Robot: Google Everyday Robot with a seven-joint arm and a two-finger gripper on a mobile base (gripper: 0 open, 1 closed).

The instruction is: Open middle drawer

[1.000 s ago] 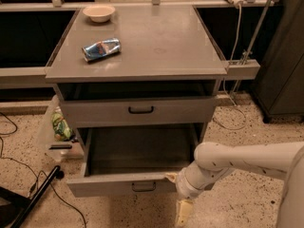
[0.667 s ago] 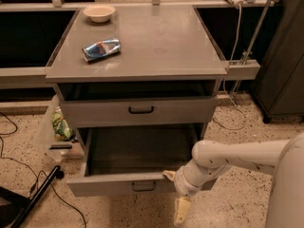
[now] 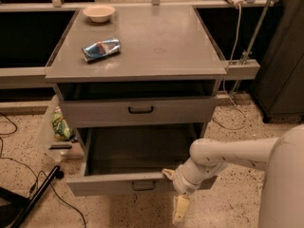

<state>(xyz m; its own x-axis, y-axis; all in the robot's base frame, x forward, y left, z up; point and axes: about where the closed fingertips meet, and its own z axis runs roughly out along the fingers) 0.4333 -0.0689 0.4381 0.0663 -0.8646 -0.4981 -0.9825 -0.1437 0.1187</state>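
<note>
The middle drawer (image 3: 118, 185) is a grey metal drawer with a small black handle (image 3: 143, 186). It stands pulled far out, and its inside looks empty. My gripper (image 3: 174, 192) is at the right part of its front, to the right of the handle. One cream fingertip (image 3: 167, 173) rests at the front's top edge. The other fingertip (image 3: 180, 210) hangs below the front. The fingers are spread apart and hold nothing.
The upper drawer (image 3: 137, 110) with a black handle sits partly open under the cabinet top (image 3: 156, 42). On the top lie a crushed blue can (image 3: 100, 49) and a bowl (image 3: 99, 12). A bag (image 3: 61, 126) and cables (image 3: 33, 184) lie on the floor at left.
My arm and gripper have shifted slightly to the left along the drawer front. The drawer stays pulled out.
</note>
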